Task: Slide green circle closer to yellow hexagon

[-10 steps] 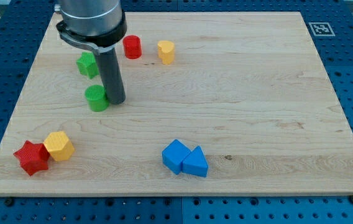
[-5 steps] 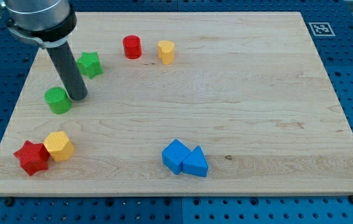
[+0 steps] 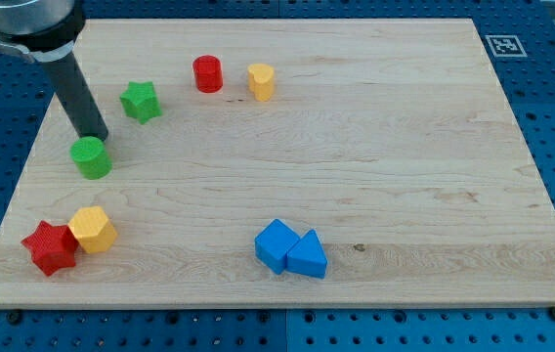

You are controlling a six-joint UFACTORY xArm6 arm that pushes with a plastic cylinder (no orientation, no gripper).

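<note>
Above green circle [image 3: 91, 157] now, my tip [image 3: 93, 137] (shifted toward the view's top left), circle unmoved

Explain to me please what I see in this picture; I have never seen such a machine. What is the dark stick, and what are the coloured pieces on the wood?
There is one camera view, looking down at a slant on a wooden board. The dark stick is the end of a robot arm. It has no hand and holds nothing; it only pushes pieces by sliding its lower end, my tip, along the board.

The tip stands just above the green circle, at its top edge, touching or nearly so. Below that, near the view's bottom left, the yellow hexagon sits against a red star. A green star, a red cylinder and a yellow block lie near the view's top. A blue cube and a blue triangle touch near the bottom.
</note>
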